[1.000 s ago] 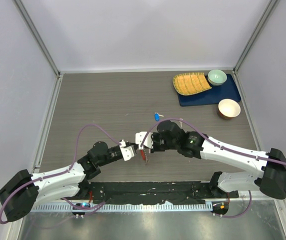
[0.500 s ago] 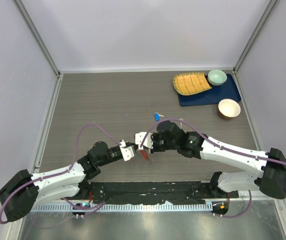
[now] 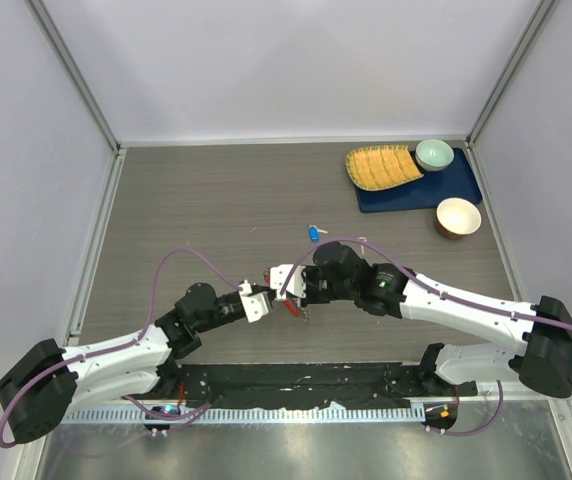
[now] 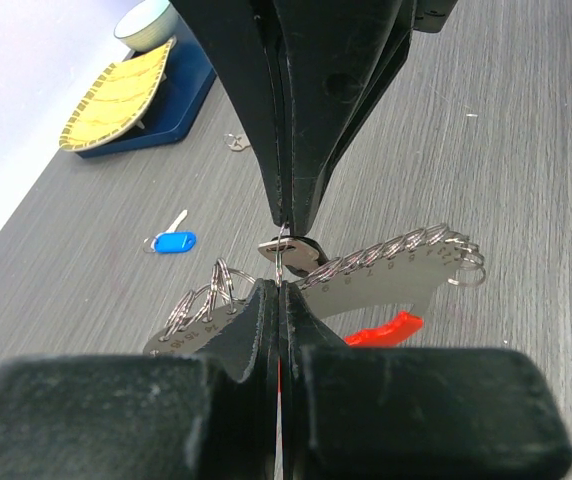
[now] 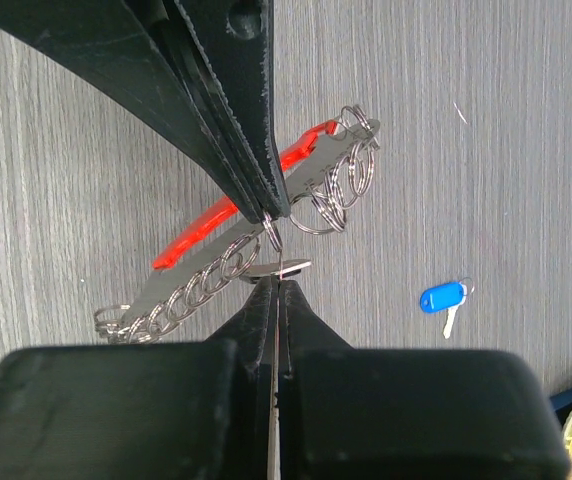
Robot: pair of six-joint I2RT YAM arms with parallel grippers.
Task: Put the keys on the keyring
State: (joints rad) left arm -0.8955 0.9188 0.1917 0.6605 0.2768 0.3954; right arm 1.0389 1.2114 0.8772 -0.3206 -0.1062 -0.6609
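- Left end effector (image 4: 278, 293) and right end effector (image 4: 284, 216) meet tip to tip, both clenched on one thin keyring (image 4: 406, 280) loop.
- Silver key (image 4: 299, 252) sits right at that loop.
- Blue key (image 4: 174, 242) lies apart from the keyring.

We see a surface (image 5: 486, 120) of grey wood-grain laminate, matt and finely streaked. The keyring (image 4: 396, 280) is a flat plate of dull silvery metal strung with bright wire loops that catch the light, joined to a glossy red plastic fob (image 4: 386, 330). The blue-headed key (image 4: 174, 242) has a smooth, shiny plastic head and a bare metal blade. The left hand (image 4: 278, 292) and right hand (image 5: 275, 288) are matt black plastic, faintly scuffed at the edges.
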